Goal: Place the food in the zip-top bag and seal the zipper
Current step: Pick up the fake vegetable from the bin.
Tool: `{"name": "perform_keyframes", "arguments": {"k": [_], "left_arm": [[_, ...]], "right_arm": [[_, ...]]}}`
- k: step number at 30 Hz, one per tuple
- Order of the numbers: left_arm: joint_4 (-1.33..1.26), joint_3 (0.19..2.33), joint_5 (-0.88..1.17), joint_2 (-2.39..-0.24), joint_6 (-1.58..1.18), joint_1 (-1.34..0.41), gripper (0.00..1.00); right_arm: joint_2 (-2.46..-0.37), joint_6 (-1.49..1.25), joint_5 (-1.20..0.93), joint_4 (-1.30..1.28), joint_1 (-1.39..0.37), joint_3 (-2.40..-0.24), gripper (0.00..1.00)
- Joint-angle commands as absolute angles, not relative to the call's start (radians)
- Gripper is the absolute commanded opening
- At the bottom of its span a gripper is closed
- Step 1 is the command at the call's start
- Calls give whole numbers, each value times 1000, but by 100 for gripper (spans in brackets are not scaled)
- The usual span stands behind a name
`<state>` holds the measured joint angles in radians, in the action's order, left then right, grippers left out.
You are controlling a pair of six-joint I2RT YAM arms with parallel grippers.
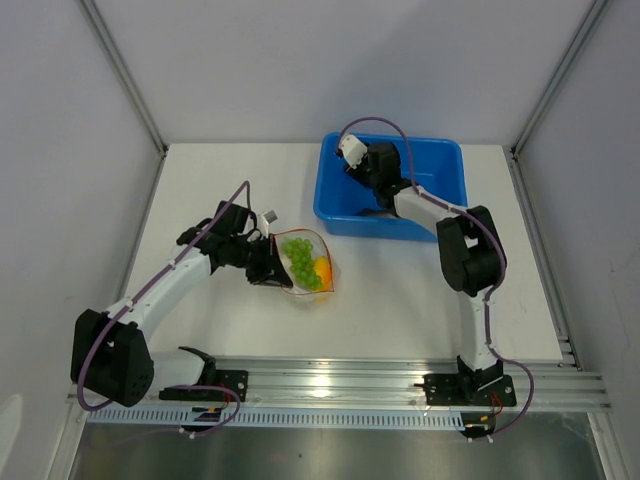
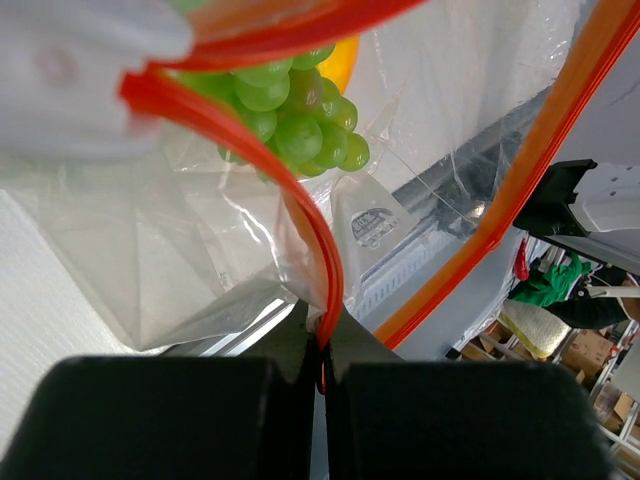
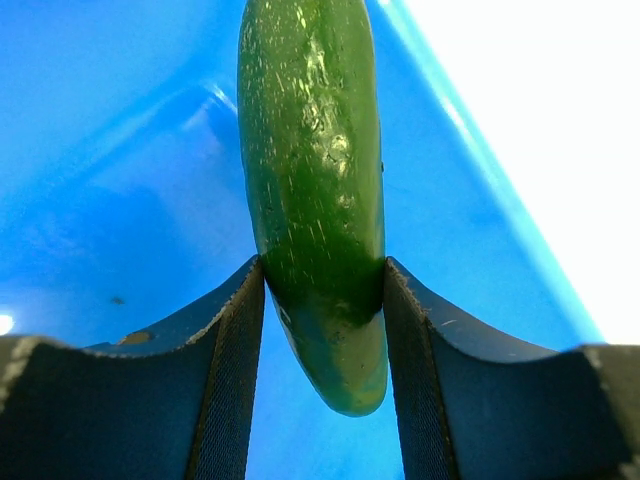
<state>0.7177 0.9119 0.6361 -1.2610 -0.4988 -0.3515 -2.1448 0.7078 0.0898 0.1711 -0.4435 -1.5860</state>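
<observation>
**Bag mouth pinched, cucumber gripped in bin**

Left of the blue bin (image 1: 440,165), on the worktop (image 1: 400,300), the left end effector (image 2: 322,335) is pinching fully closed on the zipper (image 2: 331,262) of the zip-top bag (image 1: 290,285). The bag is holding the green pea-like cluster (image 2: 298,118) and the mango (image 2: 344,60). Inside the bin, the right end effector (image 3: 322,290), about half open, is clamping the cucumber (image 3: 313,180).

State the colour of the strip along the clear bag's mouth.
Orange-red; the zipper strip shows best in the left wrist view.

White table (image 1: 400,310), blue bin (image 1: 335,200) at far right
</observation>
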Motion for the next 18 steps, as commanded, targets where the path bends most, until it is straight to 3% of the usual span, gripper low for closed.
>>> {"name": "perform_keyframes", "arguments": {"k": [1, 18], "left_arm": [[692, 910, 669, -1232, -508, -360, 1], [687, 927, 684, -1230, -494, -362, 1]], "right_arm": [[-2028, 592, 126, 88, -475, -1606, 0], [-1694, 17, 178, -385, -601, -1637, 0]]}}
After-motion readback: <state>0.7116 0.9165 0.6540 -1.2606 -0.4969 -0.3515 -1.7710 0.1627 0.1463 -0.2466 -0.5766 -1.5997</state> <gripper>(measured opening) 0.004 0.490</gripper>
